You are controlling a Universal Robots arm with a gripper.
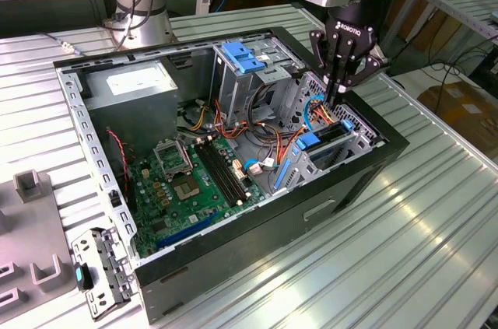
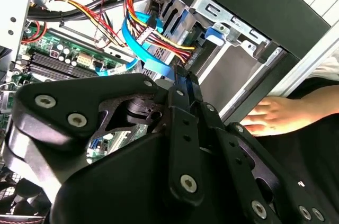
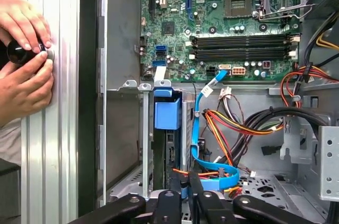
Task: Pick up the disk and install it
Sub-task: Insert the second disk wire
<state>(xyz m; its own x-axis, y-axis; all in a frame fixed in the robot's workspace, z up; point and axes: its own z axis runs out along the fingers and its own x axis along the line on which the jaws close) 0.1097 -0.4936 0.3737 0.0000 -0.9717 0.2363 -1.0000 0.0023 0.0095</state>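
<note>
My gripper (image 1: 336,97) hangs with fingers nearly closed, among the cables beside the disk (image 1: 325,142), which sits upright in the drive cage (image 1: 354,128) at the open computer case's (image 1: 257,224) corner.

Open computer case (image 1: 366,177) on a ribbed metal table (image 1: 436,228), green motherboard (image 1: 194,185) inside, grey power supply (image 1: 128,84), bundled coloured cables (image 3: 238,123), grey perforated bracket (image 1: 97,271) beside the case
</note>
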